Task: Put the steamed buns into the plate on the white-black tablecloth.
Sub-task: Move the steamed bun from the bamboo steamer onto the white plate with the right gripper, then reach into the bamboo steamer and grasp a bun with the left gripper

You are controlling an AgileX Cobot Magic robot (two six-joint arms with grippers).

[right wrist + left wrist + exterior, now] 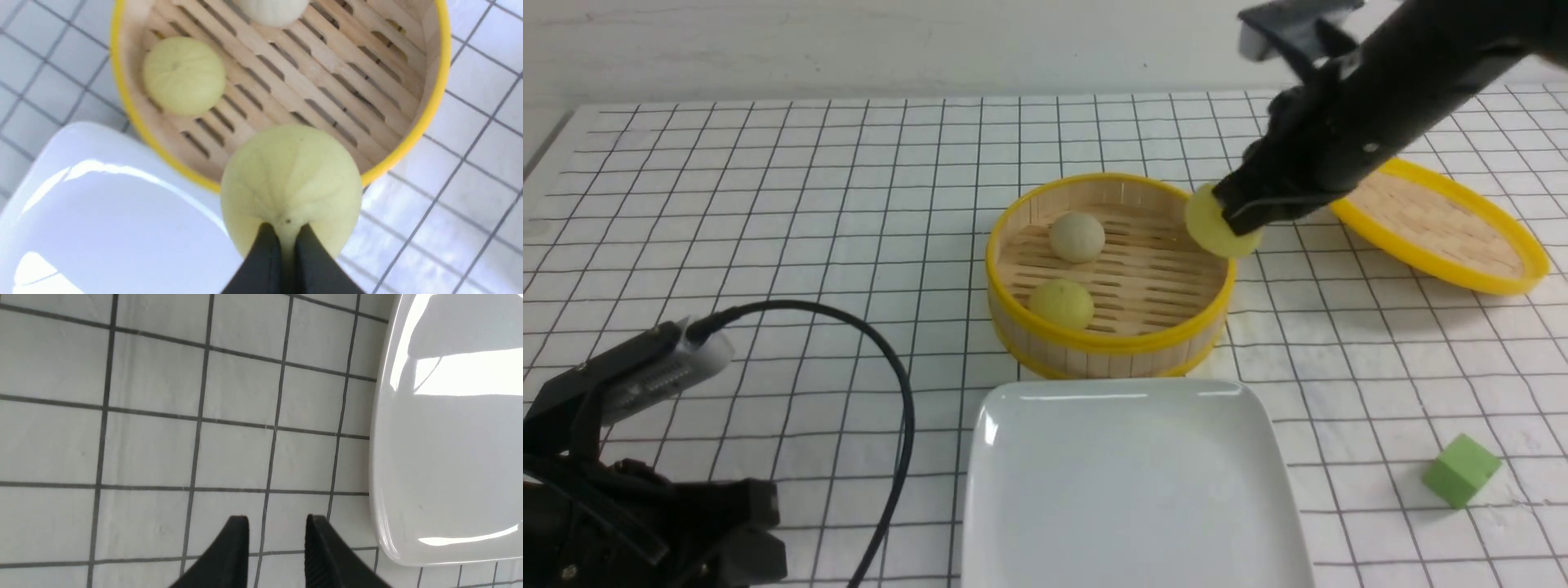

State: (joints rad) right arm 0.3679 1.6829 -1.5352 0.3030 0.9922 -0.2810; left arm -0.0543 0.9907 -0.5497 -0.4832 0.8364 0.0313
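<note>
Glossy plate, matt nearly everywhere else from my seat.
The plate (pixel 1135 490) looks like glazed white ceramic, mirror-smooth with bright glare; the tablecloth (pixel 768 204) is thin matt cloth, slightly wrinkled. I read the steamer (pixel 1094 359) as pale slatted bamboo with a shiny yellow rim, its lid (pixel 1437 224) woven. The pinched bun (pixel 290 179) is matt, finely creased; the cube (pixel 1462 471) dull green.

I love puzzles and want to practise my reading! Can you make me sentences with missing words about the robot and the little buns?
1. The robot's ____ gripper pinches a yellow-green bun.
2. The steamer holds ____ other buns.
3. The cube beside the plate is ____.

Missing words: right, two, green.
</note>
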